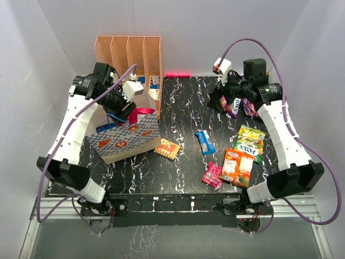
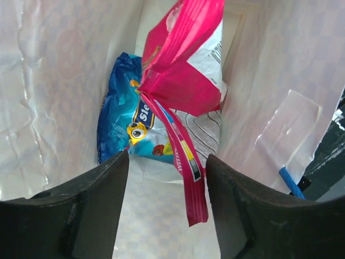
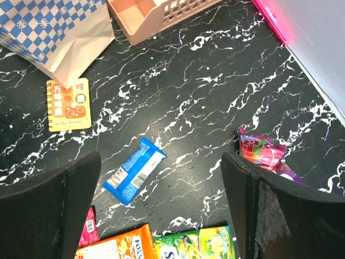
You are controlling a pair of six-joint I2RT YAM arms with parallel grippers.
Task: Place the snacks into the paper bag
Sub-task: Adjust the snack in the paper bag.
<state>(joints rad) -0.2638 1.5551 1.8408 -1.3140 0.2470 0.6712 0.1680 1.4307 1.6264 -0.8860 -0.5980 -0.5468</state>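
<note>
**A:** While the left hand (image 2: 167, 162) hangs in the mouth of the paper bag (image 1: 126, 137), left of frame, its fingers stand partly open. The magenta packet (image 2: 183, 75) runs between them, pinched by neither as far as I can see. A blue packet (image 2: 116, 118) lies at the bottom.

**B:** Risk there?

**A:** The magenta one stands on end, its top high in the bag. It could snag a finger on the way out and ride up. A tug might also tip the bag, which looks light.

**B:** Centre?

**A:** The orange card packet (image 1: 167, 148) sits just beside the bag's corner, where a low reach could shove it. The blue bar (image 1: 204, 142), pink packet (image 1: 212, 175), orange packet (image 1: 237, 167) and green-yellow packet (image 1: 249, 141) lie loose on the worktop (image 1: 178, 102).

**B:** Right side?

**A:** The right hand (image 1: 232, 100), upper right, is spread wide and empty, well above a purple packet (image 3: 264, 154). The foil is crumpled, so the fingers may skid off it.
</note>
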